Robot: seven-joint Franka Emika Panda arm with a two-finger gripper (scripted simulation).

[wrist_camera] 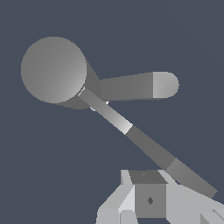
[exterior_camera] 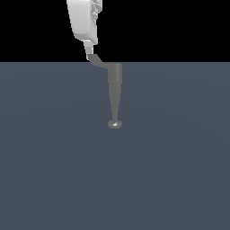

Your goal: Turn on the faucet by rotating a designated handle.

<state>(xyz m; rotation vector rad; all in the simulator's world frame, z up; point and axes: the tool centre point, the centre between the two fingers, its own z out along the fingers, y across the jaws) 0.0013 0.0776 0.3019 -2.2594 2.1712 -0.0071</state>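
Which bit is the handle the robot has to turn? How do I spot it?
Find the faucet, the grey column standing alone on the dark floor, with a shiny round knob at its narrow end. At its wide end, just below the white gripper, a short bent lever juts toward the exterior view's left. That handle is thin and crooked, unlike the straight, tapering column.

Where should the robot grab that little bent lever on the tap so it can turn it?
Probably best near the flared tip of the handle, its far end from the faucet. That end juts sideways toward the exterior view's left, away from the tapered column, so there is room around it, and pushing far from the pivot should turn it more easily. The gripper comes from above, right at that tip.
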